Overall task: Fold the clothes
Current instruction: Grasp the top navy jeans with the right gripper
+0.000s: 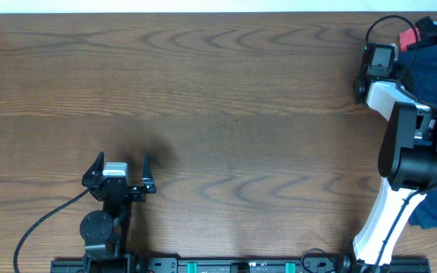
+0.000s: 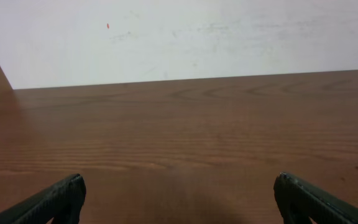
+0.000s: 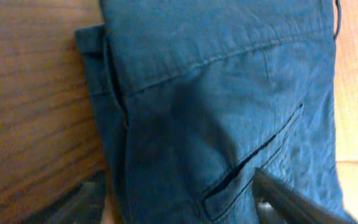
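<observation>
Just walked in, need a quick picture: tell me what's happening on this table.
The right arm is out at the right edge of the table, right fingers spread over navy pants near the back pocket, no grip visible yet. The left fingers stand open above bare wood at front left, touching nothing. Folding has not begun.

This looked like a robotics lab bench (nothing homely about it): a bare wood-grain table (image 1: 218, 91) ran out ahead of the left gripper (image 2: 179, 202) to a plain, scuffed white wall (image 2: 179, 37). Behind that gripper, a black mounting rail (image 1: 165, 265) with green fittings edged the table, and a loose black cable (image 1: 50, 213) trailed off to its left.
</observation>
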Available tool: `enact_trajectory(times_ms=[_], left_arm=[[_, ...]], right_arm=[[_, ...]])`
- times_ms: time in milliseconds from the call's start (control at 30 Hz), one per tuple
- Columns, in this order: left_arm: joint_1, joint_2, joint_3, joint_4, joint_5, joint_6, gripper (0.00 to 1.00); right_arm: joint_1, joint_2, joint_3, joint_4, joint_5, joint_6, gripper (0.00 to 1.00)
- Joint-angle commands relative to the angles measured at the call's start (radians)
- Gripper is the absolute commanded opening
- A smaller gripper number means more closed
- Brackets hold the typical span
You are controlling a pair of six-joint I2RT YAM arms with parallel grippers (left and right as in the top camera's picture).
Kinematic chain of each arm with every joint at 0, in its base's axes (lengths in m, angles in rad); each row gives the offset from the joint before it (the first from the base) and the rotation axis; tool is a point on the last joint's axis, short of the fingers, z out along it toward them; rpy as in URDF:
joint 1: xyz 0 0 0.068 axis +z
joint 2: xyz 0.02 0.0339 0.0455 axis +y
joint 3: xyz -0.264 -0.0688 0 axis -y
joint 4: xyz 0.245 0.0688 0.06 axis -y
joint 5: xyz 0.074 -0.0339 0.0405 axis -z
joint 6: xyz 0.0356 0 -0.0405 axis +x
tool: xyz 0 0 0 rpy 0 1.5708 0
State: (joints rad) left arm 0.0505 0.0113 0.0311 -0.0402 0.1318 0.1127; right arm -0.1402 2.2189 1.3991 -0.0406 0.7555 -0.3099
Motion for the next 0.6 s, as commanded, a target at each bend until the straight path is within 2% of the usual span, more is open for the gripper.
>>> enact_trajectory(times_ms=[0, 233, 533, 567], left_arm=[[0.003, -0.001, -0.027, -0.015, 0.017, 0.014, 0.98], [0.003, -0.001, -0.027, -0.015, 0.017, 0.014, 0.98], [0.003, -0.001, -0.027, -0.015, 0.017, 0.014, 0.98], [0.003, -0.001, -0.027, -0.015, 0.017, 0.014, 0.98]], right_arm=[[-0.012, 0.014, 0.017, 0.000, 0.030, 0.003, 0.56], [-0.029, 0.014, 0.016, -0.005, 0.017, 0.063, 0.42], [-0.056, 0.014, 0.016, -0.010, -0.006, 0.082, 0.41], [-0.057, 0.014, 0.016, -0.013, -0.009, 0.082, 0.35]])
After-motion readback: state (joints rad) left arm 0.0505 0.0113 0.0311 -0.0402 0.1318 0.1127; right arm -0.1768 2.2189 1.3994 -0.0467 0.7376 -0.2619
